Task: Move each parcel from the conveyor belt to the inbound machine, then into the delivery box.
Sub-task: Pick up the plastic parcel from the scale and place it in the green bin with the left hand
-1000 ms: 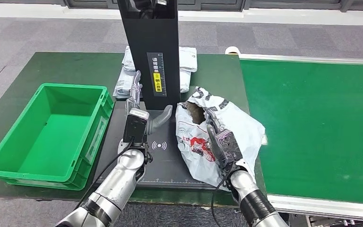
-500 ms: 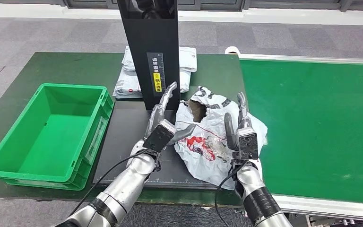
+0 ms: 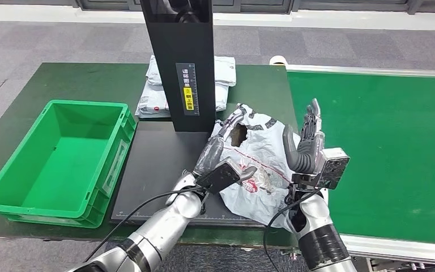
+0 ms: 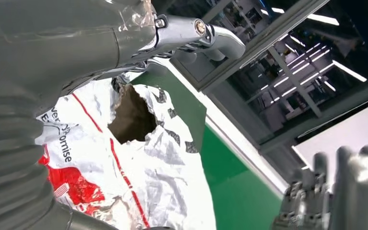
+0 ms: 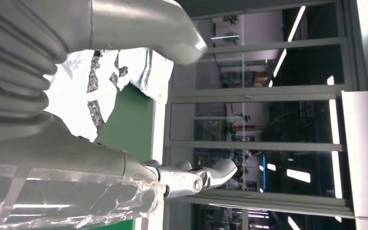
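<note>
White crumpled parcel [image 3: 260,170], red print and black patches, lying beside the black scanner tower [image 3: 180,56] with its yellow label. Left of the tower, a bright green crate [image 3: 11,187]; right, the green conveyor belt [image 3: 385,147].

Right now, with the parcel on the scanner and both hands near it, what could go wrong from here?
The white parcel is torn, with a dark hole near its top; fingers of the left hand lie close to that hole and could snag or widen it. The right hand is open and raised beside the bag, so a one-sided lift may let the floppy bag sag or slip. The parcel overhangs the black scanner plate toward the conveyor belt, so it may slide off.
</note>
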{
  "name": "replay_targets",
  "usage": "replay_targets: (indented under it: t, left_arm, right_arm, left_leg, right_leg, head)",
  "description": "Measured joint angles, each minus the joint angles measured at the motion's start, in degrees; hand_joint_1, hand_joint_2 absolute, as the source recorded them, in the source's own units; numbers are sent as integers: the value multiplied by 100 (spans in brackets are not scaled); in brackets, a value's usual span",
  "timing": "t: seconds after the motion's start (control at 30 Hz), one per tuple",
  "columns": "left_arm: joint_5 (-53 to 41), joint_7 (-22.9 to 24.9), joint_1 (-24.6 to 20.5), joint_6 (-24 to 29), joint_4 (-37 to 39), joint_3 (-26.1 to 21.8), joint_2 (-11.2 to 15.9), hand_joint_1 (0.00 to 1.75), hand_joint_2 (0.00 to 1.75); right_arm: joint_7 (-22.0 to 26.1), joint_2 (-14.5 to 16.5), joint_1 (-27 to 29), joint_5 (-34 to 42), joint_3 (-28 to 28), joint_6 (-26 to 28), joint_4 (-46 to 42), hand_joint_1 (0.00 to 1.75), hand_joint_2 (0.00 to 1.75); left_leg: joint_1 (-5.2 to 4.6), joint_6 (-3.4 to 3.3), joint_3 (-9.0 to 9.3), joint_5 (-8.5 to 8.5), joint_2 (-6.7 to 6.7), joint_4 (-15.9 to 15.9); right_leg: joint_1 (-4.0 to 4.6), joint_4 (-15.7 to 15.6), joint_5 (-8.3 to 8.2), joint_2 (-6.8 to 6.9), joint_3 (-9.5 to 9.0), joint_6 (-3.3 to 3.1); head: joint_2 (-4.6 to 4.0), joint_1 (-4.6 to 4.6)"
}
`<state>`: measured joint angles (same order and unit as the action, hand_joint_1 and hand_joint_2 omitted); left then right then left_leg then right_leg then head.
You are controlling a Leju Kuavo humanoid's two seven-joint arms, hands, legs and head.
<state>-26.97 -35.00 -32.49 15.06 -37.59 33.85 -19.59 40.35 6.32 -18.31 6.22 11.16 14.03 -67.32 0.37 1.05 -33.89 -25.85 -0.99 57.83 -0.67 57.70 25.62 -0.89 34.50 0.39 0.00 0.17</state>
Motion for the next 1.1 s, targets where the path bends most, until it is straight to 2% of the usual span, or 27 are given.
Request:
replay_targets:
  t: [0.07,0.13,0.17,0.2,0.23,0.3,0.33,0.47,0.67,0.93,1.03,1.1]
  left_arm:
    - [-537,399,-58,259,99,138,-5,0,175]
    - [-1541,1236,-171,684,288,420,-5,0,175]
    - [-2080,1711,-239,821,400,595,-3,6,175]
    - [-2568,2153,-312,838,518,771,0,40,175]
    - [-2937,2500,-382,726,631,921,4,83,175]
    - [-3461,3004,-514,245,849,1158,19,165,175]
    - [-3660,3188,-576,-44,947,1251,26,175,175]
    - [-4142,3445,-857,-1240,1290,1452,48,175,175]
    - [-4187,3345,-1106,-1772,1554,1513,106,175,175]
    - [-4157,3079,-1197,-1748,1658,1428,271,175,175]
    - [-4114,2942,-1207,-1639,1657,1326,316,175,175]
    - [-4073,2892,-1209,-1375,1639,1253,347,175,175]
  right_arm:
    - [-1,0,38,-49,-50,66,-88,0,175]
    - [0,0,98,-78,-124,125,-230,0,175]
    - [0,0,145,-86,-165,139,-319,0,175]
    - [0,-1,210,-99,-213,138,-427,0,175]
    - [1,-1,285,-118,-254,122,-533,0,175]
    - [1,-2,442,-187,-321,53,-736,0,175]
    - [2,-1,505,-234,-342,16,-811,0,175]
    - [-4,27,632,-385,-373,-52,-947,0,175]
    - [-72,61,650,-413,-374,-144,-978,0,175]
    - [-367,158,938,-620,-461,-337,-1209,0,175]
    - [-435,167,975,-622,-498,-380,-1253,0,175]
    - [-449,172,1006,-615,-533,-402,-1285,0,175]
  left_leg:
    - [0,0,0,0,-1,0]
    - [0,0,-1,0,-2,0]
    - [0,0,-1,0,-2,0]
    - [0,0,-1,-1,-2,0]
    - [0,-1,-1,-1,-2,0]
    - [0,0,-2,-2,0,0]
    - [0,0,-2,-3,2,0]
    - [0,1,-1,-2,2,-1]
    - [1,1,0,0,2,-1]
    - [1,1,-1,-1,1,-1]
    - [1,1,-1,-1,1,-1]
    - [1,0,-1,0,1,-1]
  right_leg:
    - [0,0,0,1,0,0]
    - [0,0,0,1,0,0]
    - [0,0,0,1,0,0]
    - [0,0,0,1,-1,0]
    - [-1,0,0,2,-1,0]
    - [-1,0,0,0,0,0]
    - [-1,0,0,-1,1,0]
    - [1,0,0,0,1,0]
    - [2,1,0,-1,-1,-1]
    - [2,1,0,0,-1,0]
    - [1,1,0,-1,-1,0]
    - [1,1,0,0,-1,0]
  head:
    - [0,0]
    - [0,0]
    - [0,1]
    - [0,1]
    - [0,1]
    - [0,0]
    - [0,-1]
    - [0,0]
    - [0,0]
    - [0,0]
    - [0,1]
    - [0,1]
